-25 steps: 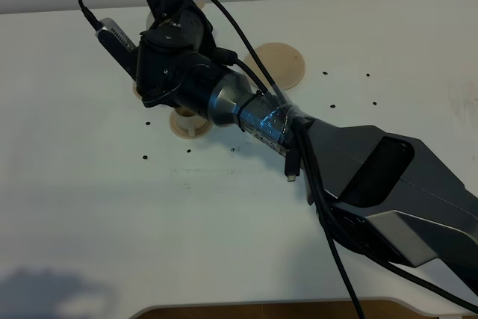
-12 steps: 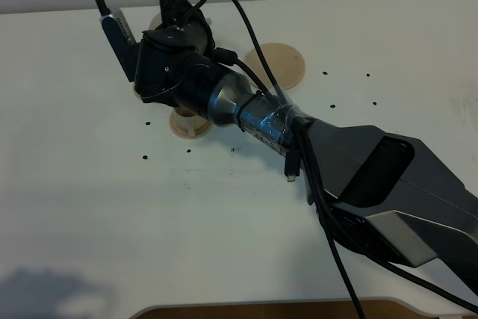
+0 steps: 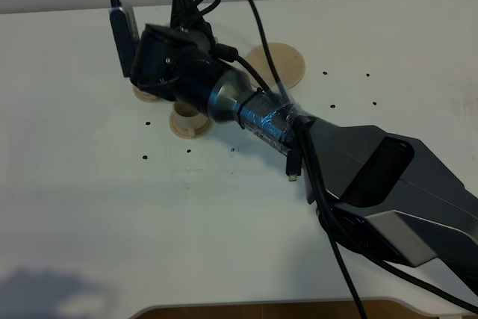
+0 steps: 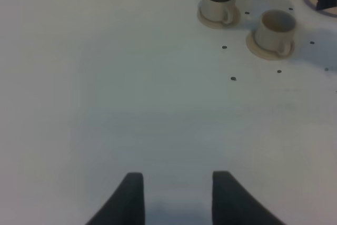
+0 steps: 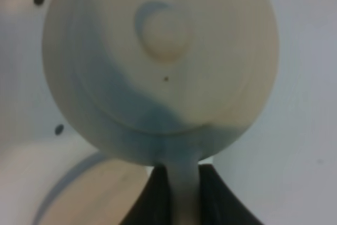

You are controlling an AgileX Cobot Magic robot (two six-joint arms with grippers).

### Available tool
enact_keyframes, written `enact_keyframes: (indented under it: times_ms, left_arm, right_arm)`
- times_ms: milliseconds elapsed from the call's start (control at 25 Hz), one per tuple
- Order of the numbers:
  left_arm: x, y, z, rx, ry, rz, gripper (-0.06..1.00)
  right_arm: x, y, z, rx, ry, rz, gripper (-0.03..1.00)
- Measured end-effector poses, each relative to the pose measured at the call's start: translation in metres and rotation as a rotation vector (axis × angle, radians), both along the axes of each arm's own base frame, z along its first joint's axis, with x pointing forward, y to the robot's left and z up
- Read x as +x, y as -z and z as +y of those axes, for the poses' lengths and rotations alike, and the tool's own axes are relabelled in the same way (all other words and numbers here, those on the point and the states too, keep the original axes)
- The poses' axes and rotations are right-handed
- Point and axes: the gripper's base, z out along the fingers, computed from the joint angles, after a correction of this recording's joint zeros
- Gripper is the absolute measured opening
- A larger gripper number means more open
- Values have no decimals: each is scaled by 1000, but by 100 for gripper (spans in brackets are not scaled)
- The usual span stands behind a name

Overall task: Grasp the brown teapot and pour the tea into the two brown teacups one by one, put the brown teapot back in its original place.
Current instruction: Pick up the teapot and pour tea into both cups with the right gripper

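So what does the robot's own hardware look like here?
The right arm is a dark grey angular shell narrowing to a silver wrist wrapped in shiny tape, with black cables looping over it and a grey camera box. The left gripper and right gripper are both black and tapered.

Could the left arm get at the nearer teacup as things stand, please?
Probably yes: bare table lies between the open left tool and that teacup, though the right arm hovers close by.
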Motion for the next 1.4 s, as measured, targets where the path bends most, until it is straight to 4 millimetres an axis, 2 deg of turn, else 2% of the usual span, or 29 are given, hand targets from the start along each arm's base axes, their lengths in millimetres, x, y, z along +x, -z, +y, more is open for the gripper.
enact_keyframes:
  times_ms: [160,320,560,760,920,1040,1200,1400]
  left_arm:
    - [0,0,0,0,0,0,33]
    - [0,0,0,0,0,0,33]
    - [0,0,0,0,0,0,33]
    - [0,0,0,0,0,0,33]
    - [0,0,0,0,0,0,33]
    - [0,0,0,0,0,0,33]
    - [0,0,0,0,0,0,33]
    - [0,0,0,0,0,0,33]
  right_arm:
    - [8,-22,-9,160,81,52,9]
    - [22,-29,-31,298,214,165,9]
    - [37,-23,-52,482,352,351,9]
    - [40,-19,-55,591,391,466,9]
    - [43,-4,-56,615,421,524,9]
    - [43,-1,-57,617,435,533,9]
    - [42,-16,-59,632,428,510,9]
    - [31,-56,-60,650,402,457,9]
